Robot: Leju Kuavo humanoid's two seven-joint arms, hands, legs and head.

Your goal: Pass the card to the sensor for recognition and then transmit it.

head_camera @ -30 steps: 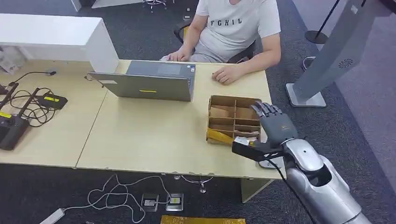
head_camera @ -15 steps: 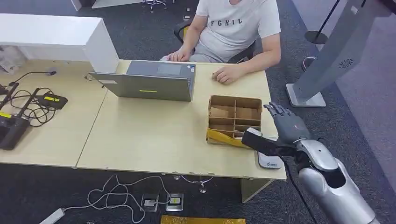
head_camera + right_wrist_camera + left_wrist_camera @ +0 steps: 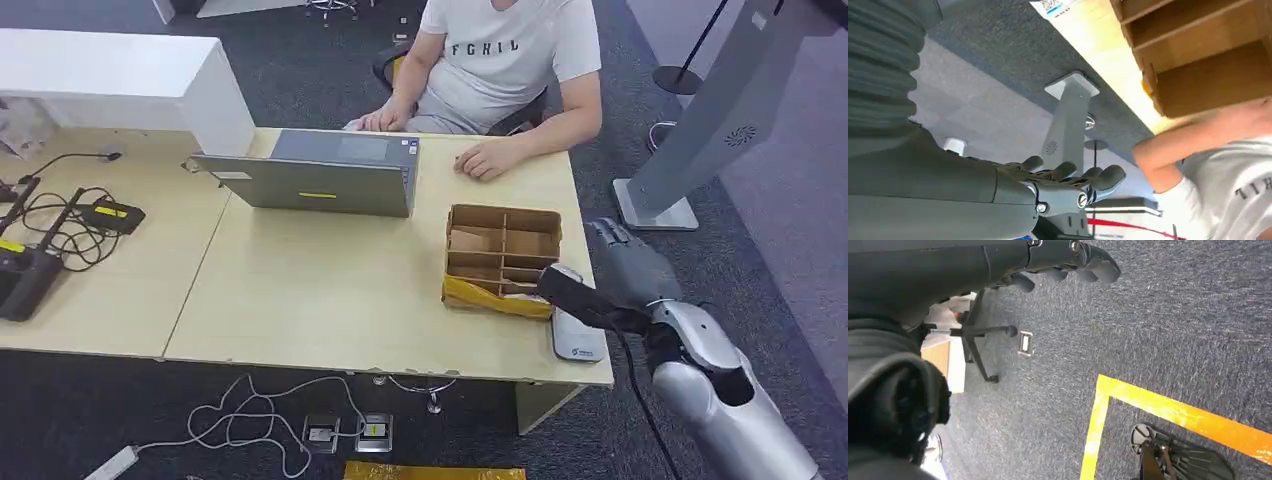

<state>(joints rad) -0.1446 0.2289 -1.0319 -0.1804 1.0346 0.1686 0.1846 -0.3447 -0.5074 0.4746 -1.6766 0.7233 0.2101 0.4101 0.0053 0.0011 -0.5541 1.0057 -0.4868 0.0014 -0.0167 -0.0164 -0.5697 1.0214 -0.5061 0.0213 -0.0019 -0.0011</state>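
My right hand (image 3: 622,275) hovers at the table's right front corner, just right of the cardboard divider box (image 3: 503,232). Its wrist camera reaches left over the box's near right corner. The hand is open and empty. The white sensor pad (image 3: 578,340) lies flat on the table directly below the wrist camera. In the right wrist view the fingers (image 3: 1083,182) stretch out, with the box (image 3: 1198,60) and the sensor (image 3: 1053,6) beyond. My left hand (image 3: 1068,260) hangs over the carpet, holding nothing.
A person (image 3: 510,50) sits across the table, one hand (image 3: 485,160) resting on it near the box. A grey laptop (image 3: 320,175) stands mid-table. Cables and black devices (image 3: 60,225) lie at the left. A grey kiosk stand (image 3: 700,130) rises on the right.
My right hand has moved right and slightly away from me, from beside the box's right edge to just past the table's right edge.
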